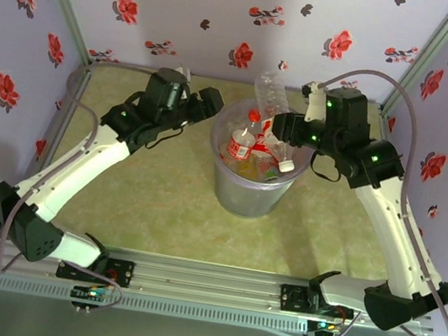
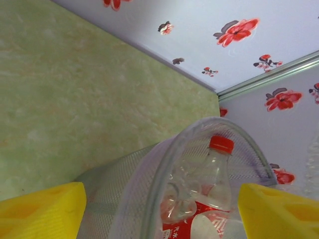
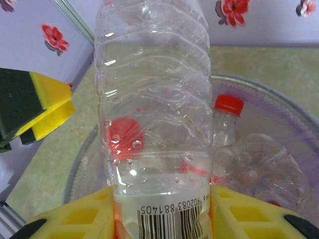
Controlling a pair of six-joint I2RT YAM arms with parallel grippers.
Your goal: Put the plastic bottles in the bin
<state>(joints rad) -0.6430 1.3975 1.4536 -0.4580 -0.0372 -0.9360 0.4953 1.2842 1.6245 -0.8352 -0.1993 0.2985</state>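
A bottle (image 3: 154, 99) is clamped near-upright in the right gripper (image 3: 162, 211) over the bin's (image 1: 245, 199) far rim; the left gripper (image 2: 159, 201) is spread empty.

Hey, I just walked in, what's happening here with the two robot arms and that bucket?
The two arms are filling the bin with plastic bottles. The right gripper is clamped on a clear bottle near its label and holds it above the bin's mouth, not yet let go. The left gripper hangs open and empty beside the bin's rim. Several bottles with red labels already lie inside the bin.
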